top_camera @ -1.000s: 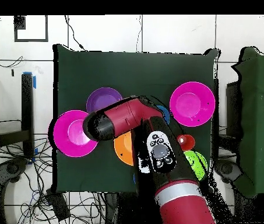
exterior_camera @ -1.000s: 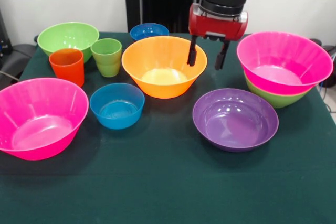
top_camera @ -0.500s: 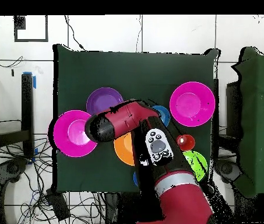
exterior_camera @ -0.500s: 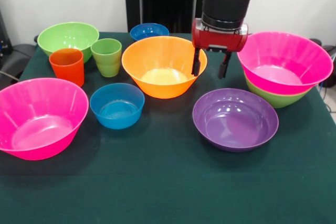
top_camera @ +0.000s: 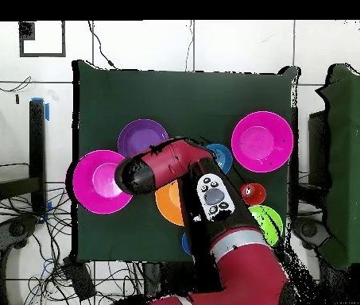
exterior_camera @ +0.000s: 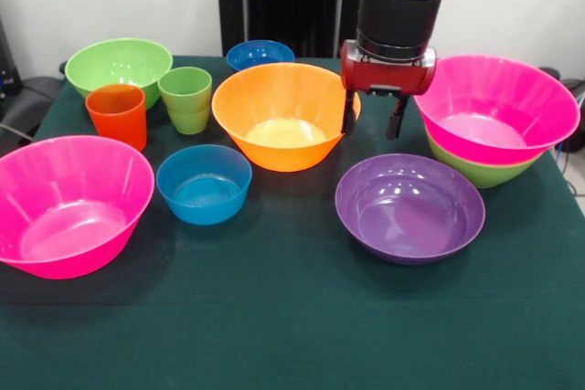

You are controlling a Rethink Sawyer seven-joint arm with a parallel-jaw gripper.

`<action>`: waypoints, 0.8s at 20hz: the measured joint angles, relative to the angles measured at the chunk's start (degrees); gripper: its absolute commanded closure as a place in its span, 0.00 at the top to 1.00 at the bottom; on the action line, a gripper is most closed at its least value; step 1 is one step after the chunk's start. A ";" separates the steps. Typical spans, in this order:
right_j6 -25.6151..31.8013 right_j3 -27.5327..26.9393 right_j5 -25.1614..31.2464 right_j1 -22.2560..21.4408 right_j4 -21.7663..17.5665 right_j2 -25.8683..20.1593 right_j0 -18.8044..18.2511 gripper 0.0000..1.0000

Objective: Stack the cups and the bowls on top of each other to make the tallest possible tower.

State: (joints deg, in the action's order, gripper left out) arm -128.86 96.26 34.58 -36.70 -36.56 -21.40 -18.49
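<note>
My gripper (exterior_camera: 372, 128) hangs open and empty just off the right rim of the big orange bowl (exterior_camera: 283, 116), between it and the tower (exterior_camera: 494, 102), a pink bowl nested in a green bowl (exterior_camera: 480, 173). The shallow purple bowl (exterior_camera: 409, 207) lies in front of the gripper. At the left stand the orange-red cup (exterior_camera: 117, 114) and the light green cup (exterior_camera: 186, 98), with a green bowl (exterior_camera: 117, 63) behind them. A second pink bowl (exterior_camera: 69, 203) and a small blue bowl (exterior_camera: 204, 183) sit near the front left. Another small blue bowl (exterior_camera: 260, 52) is at the back. In the overhead view the arm (top_camera: 167, 163) hides the gripper.
The dark green tablecloth (exterior_camera: 292, 317) covers the table, with bare cloth along the front edge. The overhead view shows cables on the floor (top_camera: 24, 230) beside the table and dark furniture (top_camera: 350, 159) on the other side.
The gripper has shifted rightward in the front view, from over the orange bowl's right rim to the gap beside the pink-on-green stack. It stays open. No bowl or cup moved.
</note>
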 measured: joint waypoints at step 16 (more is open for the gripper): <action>0.00 0.12 -4.47 2.78 -1.00 -0.55 -0.63 1.00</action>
State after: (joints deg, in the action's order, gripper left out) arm -128.86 96.38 30.12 -33.92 -37.56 -21.95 -19.12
